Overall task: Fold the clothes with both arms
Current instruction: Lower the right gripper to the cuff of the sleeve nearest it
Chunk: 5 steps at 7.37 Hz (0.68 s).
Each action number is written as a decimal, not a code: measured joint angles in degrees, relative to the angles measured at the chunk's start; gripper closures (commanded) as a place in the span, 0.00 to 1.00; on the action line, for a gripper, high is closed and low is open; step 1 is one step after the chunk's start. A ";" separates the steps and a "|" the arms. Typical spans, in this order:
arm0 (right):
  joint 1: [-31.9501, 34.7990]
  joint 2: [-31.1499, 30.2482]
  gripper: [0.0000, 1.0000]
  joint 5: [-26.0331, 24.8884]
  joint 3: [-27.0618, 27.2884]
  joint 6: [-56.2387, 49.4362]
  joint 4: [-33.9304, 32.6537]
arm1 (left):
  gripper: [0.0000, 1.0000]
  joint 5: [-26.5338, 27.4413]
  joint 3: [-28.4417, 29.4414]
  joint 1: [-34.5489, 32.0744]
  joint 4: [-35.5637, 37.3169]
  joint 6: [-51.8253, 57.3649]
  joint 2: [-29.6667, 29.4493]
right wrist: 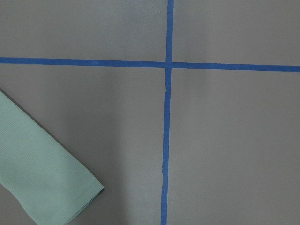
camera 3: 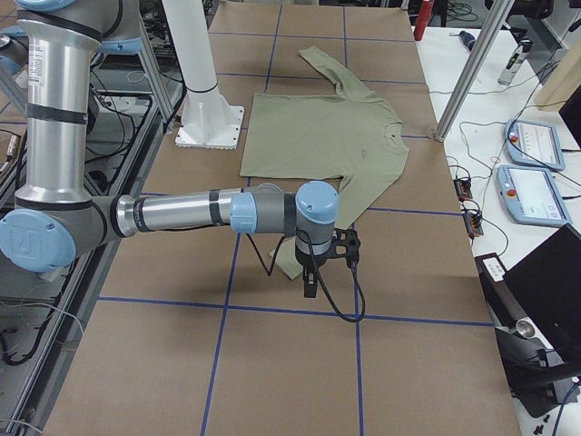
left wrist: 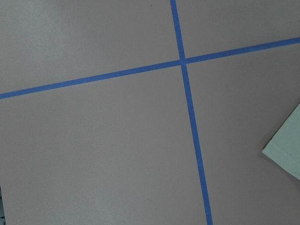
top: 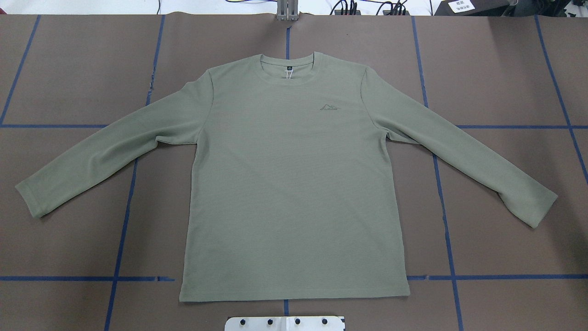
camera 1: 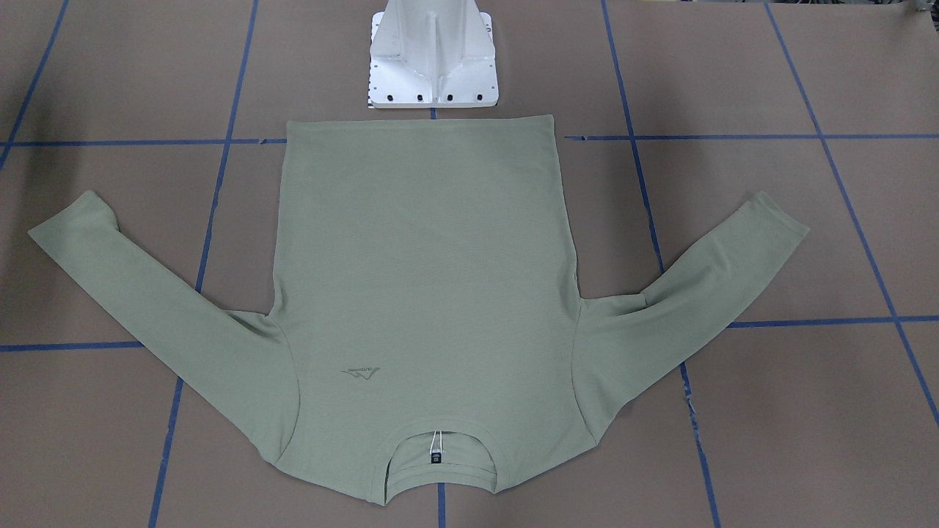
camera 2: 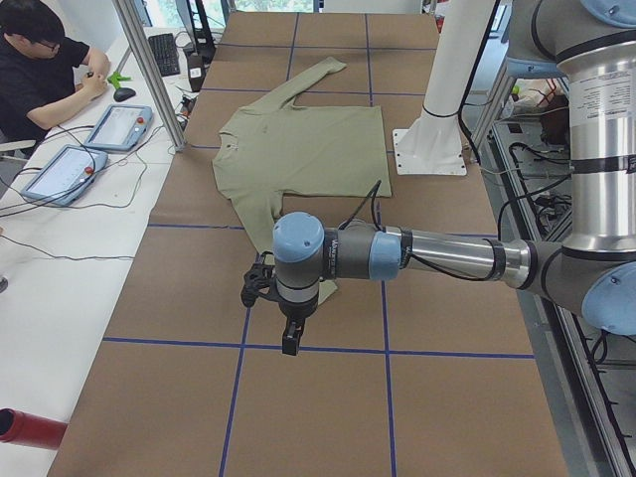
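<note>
Plainly, the pale sage-green long-sleeved knit shirt (top: 294, 184) lies flat and front-up on the brown paper-covered table (top: 69, 248). Its hem is toward the white metal base pedestal (camera 1: 433, 66) and its round neck is on the far side. Both sleeves are spread out and angled back toward the robot.

The black two-finger left gripper (camera 2: 290, 348) hangs point-down from the grey-and-silver left arm (camera 2: 447, 256), above the table. The shirt's body is well apart from it. The left cuff (left wrist: 287, 151) lies near it, flat on the paper at the right edge of its wrist view, and a crossing of blue tape lines (left wrist: 183, 60) sits below it. Whether its fingers are apart or together cannot be told (it shows only in a side view).

The black two-finger right gripper (camera 3: 310, 289) hangs likewise from the grey-and-silver right arm (camera 3: 182, 212). The right cuff (right wrist: 61, 187) is near it, flat in the lower left of its wrist view, beside another tape crossing. Its fingers' state cannot be told either.

A person in a black top (camera 2: 40, 70) sits at a white side table, well apart from the left gripper, beyond the shirt.
</note>
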 measured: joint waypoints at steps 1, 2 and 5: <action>0.00 0.00 0.00 0.00 0.06 0.00 0.00 | 0.00 -0.02 -0.03 0.06 -0.01 0.00 -0.03; 0.00 0.03 0.00 0.00 0.32 -0.02 0.00 | 0.00 -0.04 -0.40 0.12 -0.08 0.02 -0.17; -2.02 3.08 0.00 -0.03 2.24 1.05 0.00 | 0.00 -0.20 -2.49 0.14 -0.54 -0.22 -3.44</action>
